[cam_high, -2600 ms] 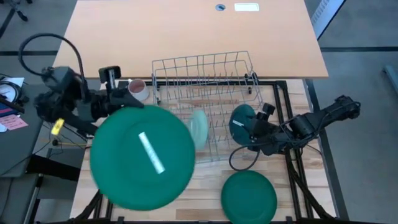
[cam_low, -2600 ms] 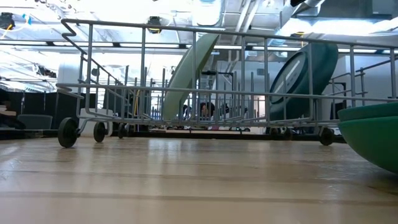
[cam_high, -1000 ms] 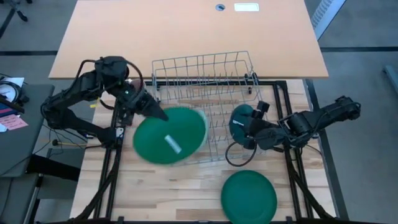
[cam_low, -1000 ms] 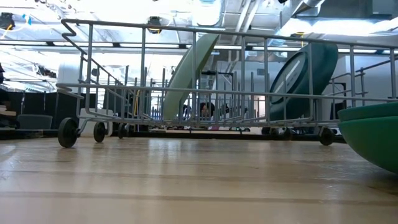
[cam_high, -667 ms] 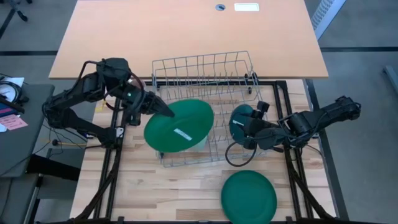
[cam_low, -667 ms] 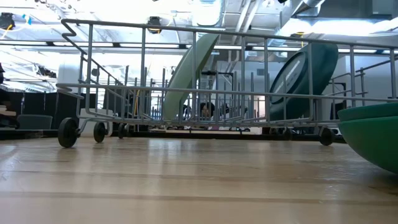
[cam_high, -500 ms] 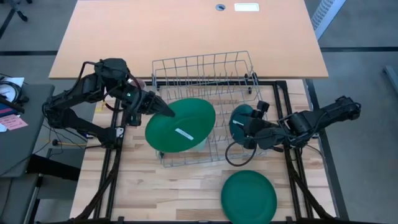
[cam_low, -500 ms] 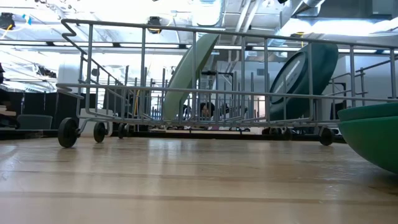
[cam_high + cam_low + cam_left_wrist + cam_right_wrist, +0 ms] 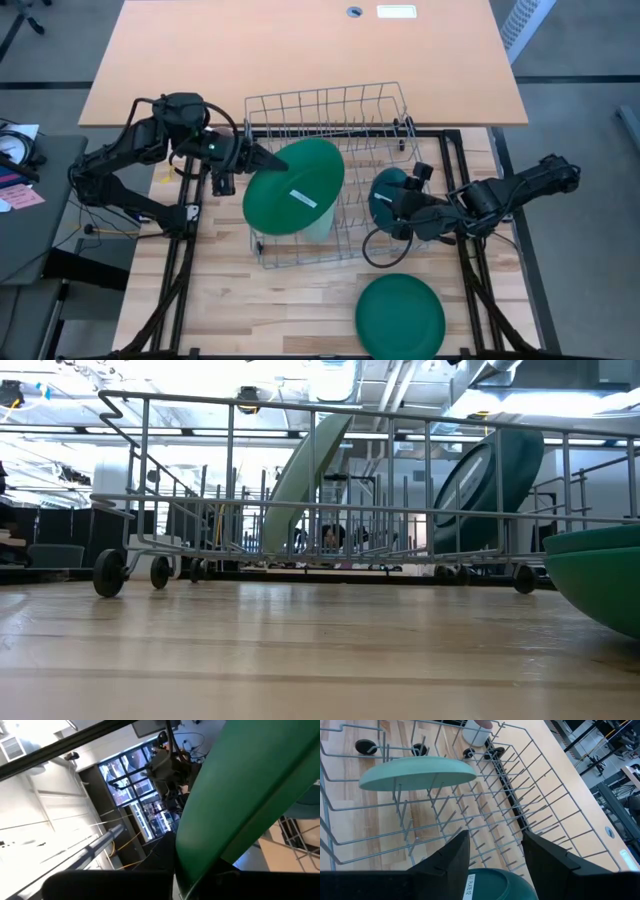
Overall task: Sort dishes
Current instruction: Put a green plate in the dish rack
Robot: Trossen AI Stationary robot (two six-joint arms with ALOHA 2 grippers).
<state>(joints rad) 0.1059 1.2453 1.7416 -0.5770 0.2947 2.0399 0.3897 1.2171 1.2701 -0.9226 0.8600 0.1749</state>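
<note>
Moved since a second ago: large dark green glossy round plate (image 9: 295, 188), carried rightward and down from beside the rack to a tilted station over the left half of the grey wire dish rack (image 9: 385, 100), now covering most of the small pale mint green plate (image 9: 305, 472) slotted there. Left gripper (image 9: 266, 159), at the rack's left edge: pinched together on the large plate's rim, plate not yet seated between tines. Implication: insertion step near; lowering into a free slot beside the mint plate judged next. Rack, right end: smaller dark teal round plate (image 9: 385, 195) standing on edge. Right gripper (image 9: 398, 208), just beside the teal plate: fingers apart, nothing clamped, unchanged. Front right of the butcher-block table (image 9: 230, 310): second large dark green plate (image 9: 400, 315), lying flat, unsorted.
</note>
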